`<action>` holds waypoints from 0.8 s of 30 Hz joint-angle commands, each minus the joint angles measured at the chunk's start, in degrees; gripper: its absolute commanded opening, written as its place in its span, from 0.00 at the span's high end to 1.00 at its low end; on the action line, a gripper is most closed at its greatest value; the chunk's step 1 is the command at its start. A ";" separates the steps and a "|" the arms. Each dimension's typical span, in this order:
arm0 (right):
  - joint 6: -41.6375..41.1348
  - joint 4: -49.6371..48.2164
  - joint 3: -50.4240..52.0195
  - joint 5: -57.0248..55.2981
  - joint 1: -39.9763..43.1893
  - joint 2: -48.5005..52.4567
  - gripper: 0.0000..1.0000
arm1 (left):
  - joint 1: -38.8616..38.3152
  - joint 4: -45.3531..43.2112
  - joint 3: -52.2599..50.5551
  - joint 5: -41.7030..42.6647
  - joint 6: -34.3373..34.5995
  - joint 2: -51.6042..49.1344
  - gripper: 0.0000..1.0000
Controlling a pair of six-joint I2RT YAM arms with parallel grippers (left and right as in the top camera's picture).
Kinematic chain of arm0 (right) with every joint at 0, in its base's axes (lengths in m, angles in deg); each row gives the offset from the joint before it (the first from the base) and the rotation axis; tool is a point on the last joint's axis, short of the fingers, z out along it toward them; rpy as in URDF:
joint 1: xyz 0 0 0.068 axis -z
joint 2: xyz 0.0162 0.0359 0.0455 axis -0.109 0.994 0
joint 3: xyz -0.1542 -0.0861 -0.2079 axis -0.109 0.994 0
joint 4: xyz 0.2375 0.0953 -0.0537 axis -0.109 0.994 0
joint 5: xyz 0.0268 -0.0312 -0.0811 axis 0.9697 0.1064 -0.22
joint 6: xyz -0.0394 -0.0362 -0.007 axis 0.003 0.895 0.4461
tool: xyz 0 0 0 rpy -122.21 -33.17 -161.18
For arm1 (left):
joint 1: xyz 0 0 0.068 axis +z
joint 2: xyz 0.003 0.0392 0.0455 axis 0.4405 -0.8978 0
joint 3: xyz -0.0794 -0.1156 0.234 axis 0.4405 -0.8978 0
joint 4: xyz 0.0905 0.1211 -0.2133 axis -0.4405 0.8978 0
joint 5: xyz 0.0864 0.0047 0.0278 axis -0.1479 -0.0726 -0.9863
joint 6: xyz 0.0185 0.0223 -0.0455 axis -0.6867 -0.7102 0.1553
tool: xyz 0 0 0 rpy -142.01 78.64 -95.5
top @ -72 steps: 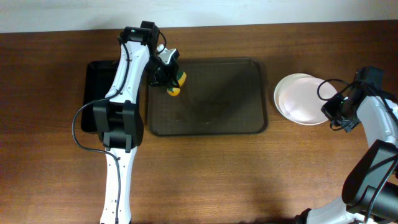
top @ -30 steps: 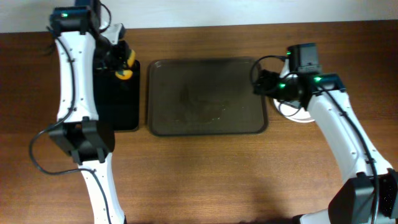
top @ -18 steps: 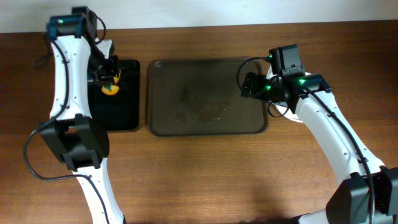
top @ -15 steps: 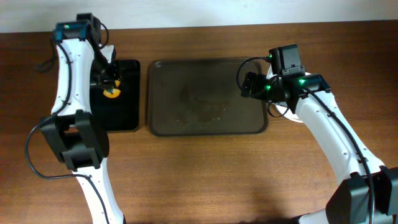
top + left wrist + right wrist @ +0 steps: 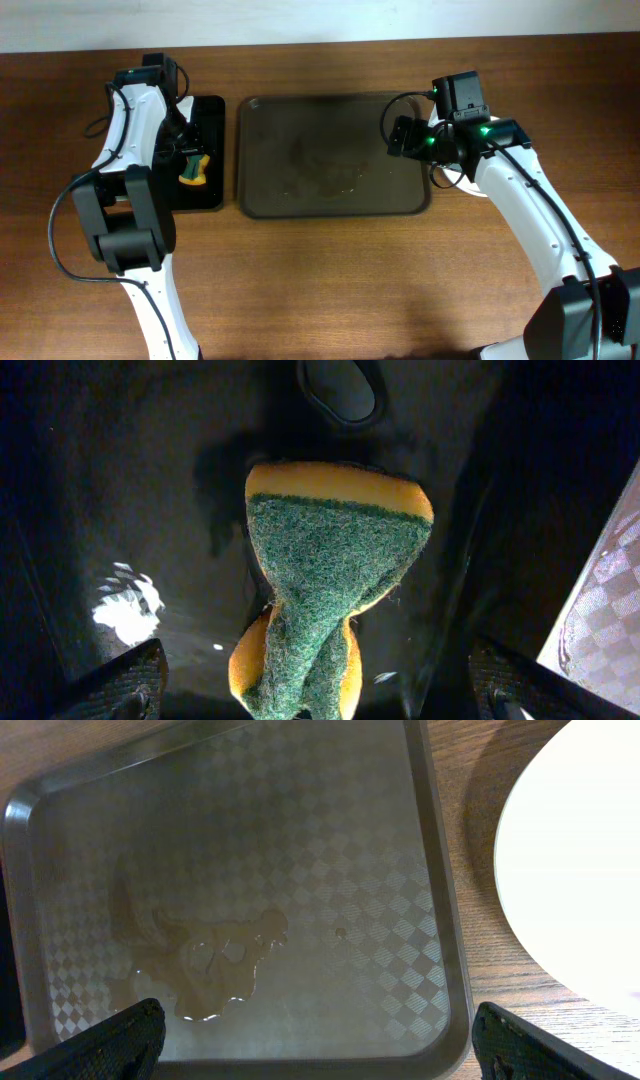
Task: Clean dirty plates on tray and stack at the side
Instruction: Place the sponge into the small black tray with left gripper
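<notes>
The brown tray [image 5: 300, 130] holds no plates, only a wet smear [image 5: 210, 970] on its patterned floor. The white plates [image 5: 486, 192] sit stacked on the table right of the tray, mostly hidden under my right arm; in the right wrist view the top plate [image 5: 580, 870] looks clean. My right gripper [image 5: 398, 137] hangs open over the tray's right end [image 5: 440, 920] with nothing between its fingers. A green and yellow sponge [image 5: 330, 570] lies crumpled on the black tray [image 5: 210, 120]. My left gripper [image 5: 320, 695] stands open around the sponge, its fingertips [image 5: 125, 680] apart from it.
The glossy black tray [image 5: 120, 480] lies left of the brown tray, close beside it, with water drops on it. A bare wooden table [image 5: 350, 290] stretches in front of both trays. A white wall edge runs along the table's far side.
My left gripper opened and let go of the sponge, which now lies on the black tray. A second ago the right arm shifted left over the tray's right end, then stayed still.
</notes>
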 commanded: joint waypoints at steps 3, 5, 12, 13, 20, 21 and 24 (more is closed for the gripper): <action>-0.15 -0.15 -0.55 -0.94 -0.33 0.31 0.02 | 0.15 0.46 -0.02 0.52 1.29 0.50 0.03; -0.09 -0.15 -0.55 -0.94 -0.31 0.31 0.02 | 0.15 0.50 0.70 0.76 1.27 0.79 0.03; 2.60 0.74 -1.95 -0.90 -0.37 -1.60 0.02 | 0.13 1.99 4.83 1.62 1.25 6.71 0.03; 3.78 1.42 -2.58 -0.94 -0.37 -2.62 0.02 | 0.13 1.95 4.85 1.62 1.27 8.48 0.03; 6.82 5.92 -4.70 -3.58 -0.35 -13.07 0.02 | 0.13 2.62 4.85 1.55 1.27 14.12 0.01; 6.95 6.51 -4.85 -4.13 -0.35 -15.10 0.01 | 0.13 2.62 4.83 1.57 1.25 14.10 0.01; 6.93 8.09 -5.01 -5.11 -0.35 -21.29 0.02 | 0.13 2.62 4.85 1.57 1.27 14.10 0.01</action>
